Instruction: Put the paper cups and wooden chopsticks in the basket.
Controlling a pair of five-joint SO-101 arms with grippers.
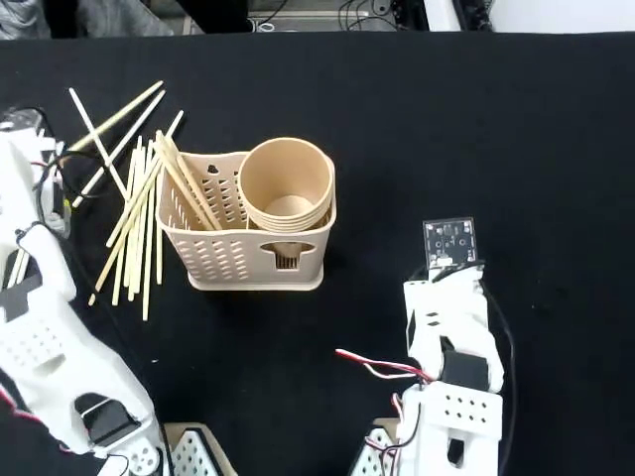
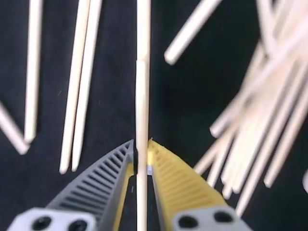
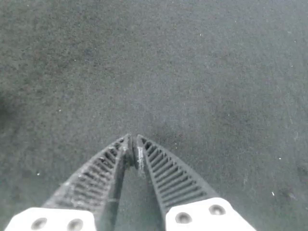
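One chopstick (image 2: 142, 96) between tips of left tool (image 2: 141, 147)

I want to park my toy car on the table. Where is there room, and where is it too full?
Lots of bare black table lies beyond the basket and past the paper cups, up to the right arm. A smaller patch sits between basket and that arm. It's crowded by the loose chopsticks, where the left gripper pinches one.
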